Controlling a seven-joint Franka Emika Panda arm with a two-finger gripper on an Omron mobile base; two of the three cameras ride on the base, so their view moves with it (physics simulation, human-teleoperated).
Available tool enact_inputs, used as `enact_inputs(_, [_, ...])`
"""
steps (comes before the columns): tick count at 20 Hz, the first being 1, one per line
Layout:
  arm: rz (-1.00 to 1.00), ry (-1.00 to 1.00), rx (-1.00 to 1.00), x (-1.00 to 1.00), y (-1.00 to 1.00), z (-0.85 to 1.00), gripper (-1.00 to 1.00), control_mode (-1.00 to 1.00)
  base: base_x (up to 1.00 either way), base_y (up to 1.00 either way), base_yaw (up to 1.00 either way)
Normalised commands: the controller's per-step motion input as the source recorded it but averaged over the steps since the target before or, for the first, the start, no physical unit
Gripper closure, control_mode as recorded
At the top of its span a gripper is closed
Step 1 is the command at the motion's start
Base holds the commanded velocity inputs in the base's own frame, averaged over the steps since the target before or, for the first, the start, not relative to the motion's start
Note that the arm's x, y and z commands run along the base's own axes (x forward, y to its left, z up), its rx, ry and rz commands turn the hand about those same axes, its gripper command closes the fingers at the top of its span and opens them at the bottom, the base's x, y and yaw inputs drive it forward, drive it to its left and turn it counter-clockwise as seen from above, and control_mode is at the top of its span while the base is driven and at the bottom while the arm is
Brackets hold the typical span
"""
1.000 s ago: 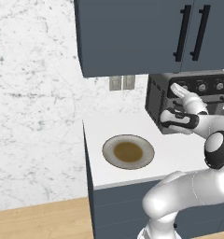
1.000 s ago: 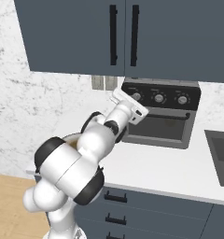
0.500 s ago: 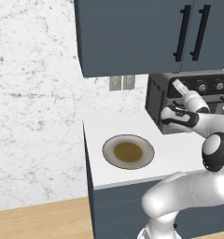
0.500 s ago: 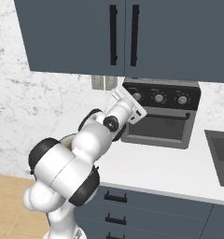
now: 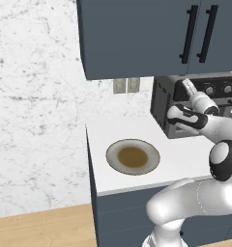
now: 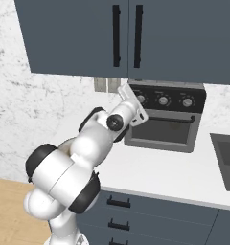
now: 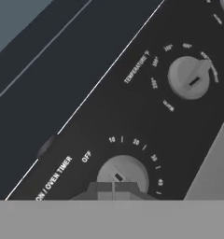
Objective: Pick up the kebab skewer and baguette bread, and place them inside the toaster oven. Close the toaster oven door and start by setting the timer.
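The timer knob on the toaster oven sits at 6 o'clock in the hand view, the end effector nearly closed against it. Over the last second the arm has edged closer; the door looks shut, so setting remains.

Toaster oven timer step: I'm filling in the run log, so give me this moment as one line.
phase: timer setting | gripper: shut, at timer knob | toaster oven: door closed | plate: on counter
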Motion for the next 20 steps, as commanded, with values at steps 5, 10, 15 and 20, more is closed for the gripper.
enact_inputs(5, [0.0,0.0,0.14,0.31,-0.15,-0.19,1.0,-1.0,0.0,0.0,0.0])
enact_inputs(10, [0.0,0.0,0.08,0.34,-0.36,-0.44,1.0,-1.0,0.0,0.0,0.0])
enact_inputs(15, [0.0,0.0,0.09,0.46,-0.48,-0.41,1.0,-1.0,0.0,0.0,0.0])
enact_inputs(20, [0.0,0.0,0.14,0.48,-0.46,-0.24,1.0,-1.0,0.0,0.0,0.0])
